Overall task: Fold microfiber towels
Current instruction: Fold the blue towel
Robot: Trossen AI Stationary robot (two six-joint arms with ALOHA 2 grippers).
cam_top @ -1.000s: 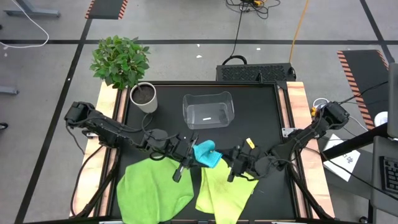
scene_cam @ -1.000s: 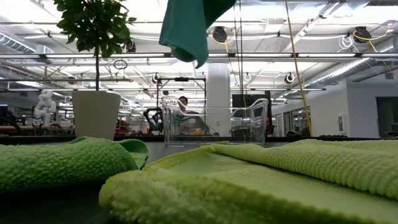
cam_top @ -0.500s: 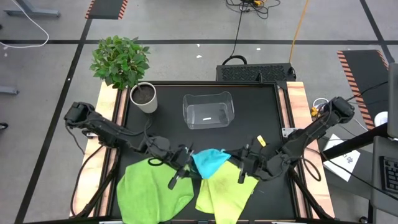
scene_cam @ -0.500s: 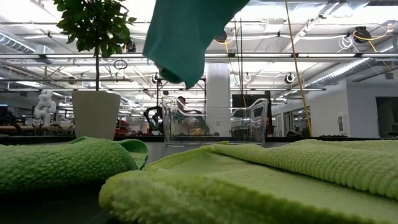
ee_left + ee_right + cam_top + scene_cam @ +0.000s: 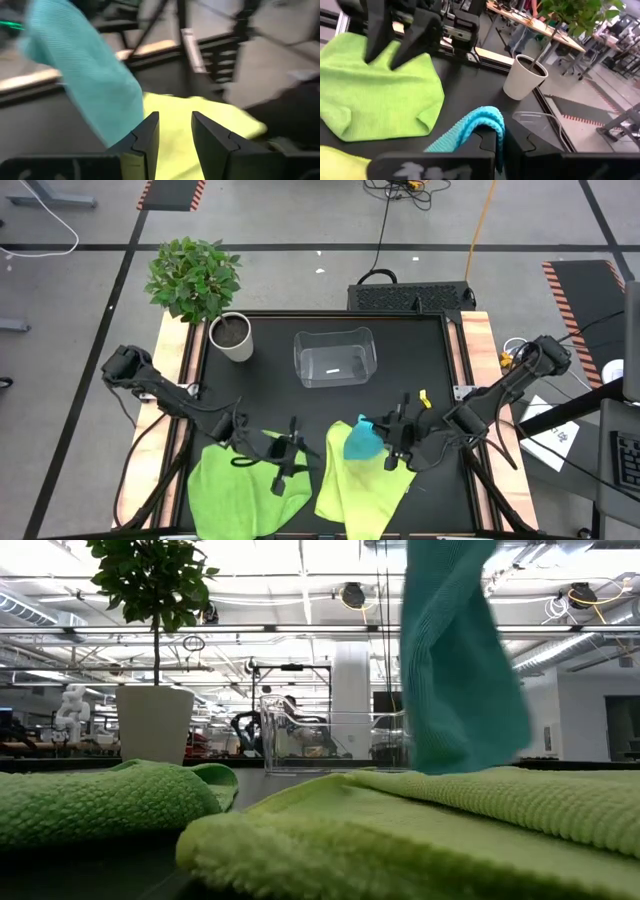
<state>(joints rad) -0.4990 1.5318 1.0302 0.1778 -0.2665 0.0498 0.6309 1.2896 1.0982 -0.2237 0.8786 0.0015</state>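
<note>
1. You had both pincers on the blue towel a second earlier, holding it up between them over the middle of the bench.
2. The left pincer then let go: its fingers stood apart with nothing between them, and it had drawn back over the bright green towel, which lay flat beneath it.
3. The right pincer stayed clamped on the blue towel, the cloth pinched between its closed fingers and draped over them in the right wrist view.
4. The blue towel therefore swung across to the right pincer's side. It hung bunched from that pincer, just above the pale yellow-green towel, which lay spread under it.
5. In the low view its lower edge looked close to the pale towel; you could not tell whether it touched.
6. The clear bin sat well beyond both pincers, with the potted plant off past the left one.
7. For the task, this meant the blue towel was gathered in one grip, not laid flat. By my judgement, no fold was finished, and the two green towels lay unfolded.
</note>
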